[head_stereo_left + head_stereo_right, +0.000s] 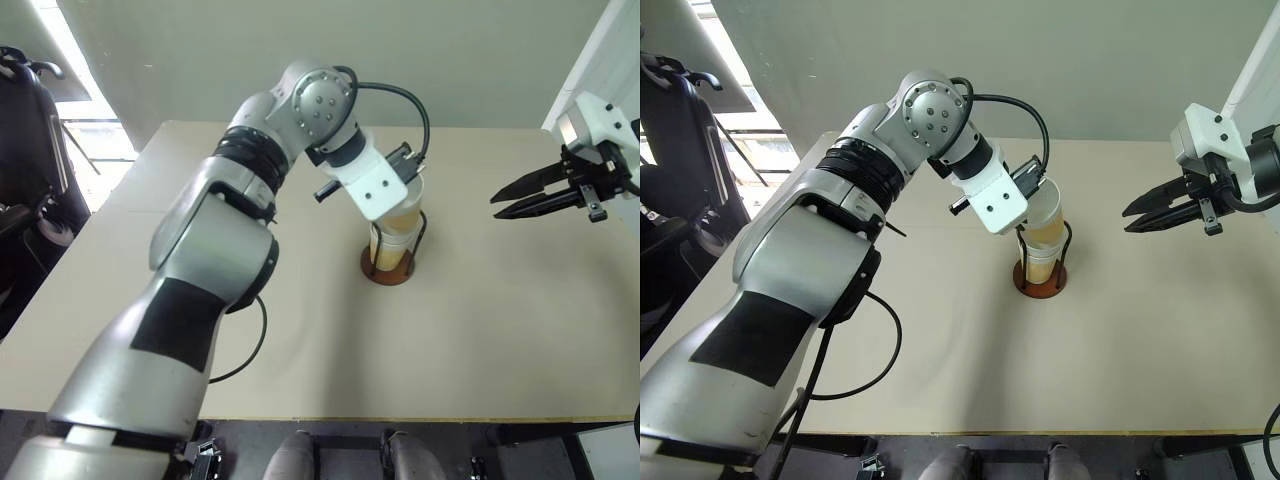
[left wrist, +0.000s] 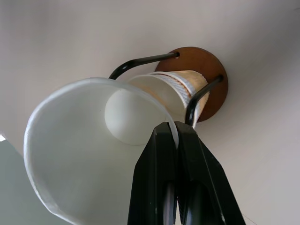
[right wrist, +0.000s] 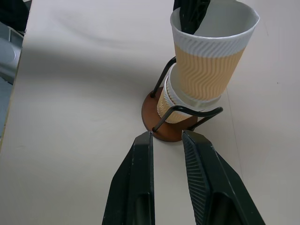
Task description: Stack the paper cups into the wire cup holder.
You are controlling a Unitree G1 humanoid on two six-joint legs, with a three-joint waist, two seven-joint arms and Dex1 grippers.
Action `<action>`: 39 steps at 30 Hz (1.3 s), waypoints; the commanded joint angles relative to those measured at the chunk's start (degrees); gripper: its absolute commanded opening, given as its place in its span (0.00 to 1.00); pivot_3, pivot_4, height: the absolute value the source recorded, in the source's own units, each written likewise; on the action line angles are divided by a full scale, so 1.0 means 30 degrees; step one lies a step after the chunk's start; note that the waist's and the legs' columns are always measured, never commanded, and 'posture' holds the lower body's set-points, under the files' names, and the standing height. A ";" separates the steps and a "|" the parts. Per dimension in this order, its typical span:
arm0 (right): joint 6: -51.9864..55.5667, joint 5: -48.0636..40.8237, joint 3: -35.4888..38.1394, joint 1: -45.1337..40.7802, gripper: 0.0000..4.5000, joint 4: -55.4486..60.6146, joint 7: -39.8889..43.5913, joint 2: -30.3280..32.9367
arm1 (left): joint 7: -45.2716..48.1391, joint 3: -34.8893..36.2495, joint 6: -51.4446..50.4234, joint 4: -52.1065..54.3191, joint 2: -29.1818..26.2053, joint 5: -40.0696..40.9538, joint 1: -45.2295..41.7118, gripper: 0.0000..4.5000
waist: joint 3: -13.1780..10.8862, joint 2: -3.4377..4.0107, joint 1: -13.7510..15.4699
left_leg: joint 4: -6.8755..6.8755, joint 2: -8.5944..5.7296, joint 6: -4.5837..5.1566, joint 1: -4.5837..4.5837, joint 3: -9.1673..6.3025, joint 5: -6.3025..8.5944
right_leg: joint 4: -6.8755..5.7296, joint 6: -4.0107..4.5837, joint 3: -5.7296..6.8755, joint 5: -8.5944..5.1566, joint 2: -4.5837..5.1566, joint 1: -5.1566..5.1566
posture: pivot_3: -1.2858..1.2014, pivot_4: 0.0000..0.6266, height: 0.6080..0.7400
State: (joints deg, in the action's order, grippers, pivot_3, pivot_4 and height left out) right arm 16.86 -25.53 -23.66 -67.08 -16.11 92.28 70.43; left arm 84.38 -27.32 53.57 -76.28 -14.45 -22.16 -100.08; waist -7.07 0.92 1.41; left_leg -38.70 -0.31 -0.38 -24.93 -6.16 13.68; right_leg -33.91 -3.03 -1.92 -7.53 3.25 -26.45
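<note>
At frame centre, the left gripper [image 2: 176, 140], pinched on the top cup's [image 3: 213, 61] rim, holds it tilted, partly nested in the holder's [image 3: 169, 125] stack; the right gripper [image 1: 515, 196] waits, slightly parted.

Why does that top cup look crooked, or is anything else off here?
The top paper cup leans to one side rather than sitting straight in the cups below. The left claw is shut on its rim, so it isn't seated in the wire cup holder yet. Nothing looks spilled or damaged.
</note>
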 commanded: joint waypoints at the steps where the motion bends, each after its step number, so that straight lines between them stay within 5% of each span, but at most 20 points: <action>1: -0.0051 -0.0088 0.0950 -0.0110 0.20 0.0262 0.0074 0.0335 | -0.0607 0.0146 -0.0023 0.0137 -0.0008 -0.0328 -0.0297 0.01 | 0.0000 0.0000 0.0001 | -0.0005 0.0009 0.0002 0.0000 -0.0013 0.0001 | 0.0000 -0.0002 -0.0008 0.0001 0.0020 0.0000 | 0.52 0.24 1.00; 20: -0.0052 0.0460 0.1281 0.0026 0.20 0.0191 0.0074 0.0113 | 0.0254 0.0633 -0.0960 0.0020 0.0229 -0.0298 -0.0174 0.01 | 0.0000 0.0000 0.0002 | -0.0056 0.0006 0.0019 -0.0002 0.0013 0.0011 | -0.0002 -0.0018 -0.0030 0.0028 0.0017 0.0000 | 0.52 0.24 1.00; 24: -0.0063 0.0499 0.1226 0.0030 0.20 0.0220 0.0074 0.0153 | 0.0686 0.0981 -0.1139 0.0075 0.0331 0.0110 -0.0153 0.22 | 0.0000 0.0001 0.0001 | -0.0069 0.0006 0.0025 -0.0005 0.0018 0.0015 | -0.0002 -0.0021 -0.0034 0.0032 0.0018 0.0001 | 0.52 0.24 1.00; 33: -0.0079 0.0704 0.1247 0.0028 0.20 0.0069 0.0074 0.0130 | -0.0002 0.2001 -0.2038 0.0138 0.0252 0.0794 -0.0345 0.95 | 0.0000 0.0000 0.0001 | -0.0077 0.0007 0.0029 -0.0004 0.0026 0.0017 | -0.0002 -0.0030 -0.0037 0.0037 0.0013 0.0003 | 0.52 0.24 1.00; 39: 0.0796 0.1558 0.3000 0.0486 0.20 -0.0790 -0.0997 -0.0974 | -0.2399 0.6786 -0.9350 -0.0067 -0.0599 0.4684 -0.0651 1.00 | 0.0001 0.0002 -0.0032 | -0.0078 0.0011 0.0031 0.0001 0.0060 0.0018 | -0.0001 -0.0045 -0.0033 0.0048 0.0004 0.0005 | 0.52 0.24 1.00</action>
State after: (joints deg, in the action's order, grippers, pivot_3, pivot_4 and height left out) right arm 18.50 -21.78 -18.33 -65.63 -17.82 91.04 67.37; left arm 80.51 -11.27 31.60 -76.53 -14.47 -11.93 -100.09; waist -7.07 0.92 1.31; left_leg -38.93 -0.26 -0.28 -24.92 -5.97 13.74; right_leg -33.91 -3.19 -2.03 -7.36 3.26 -26.43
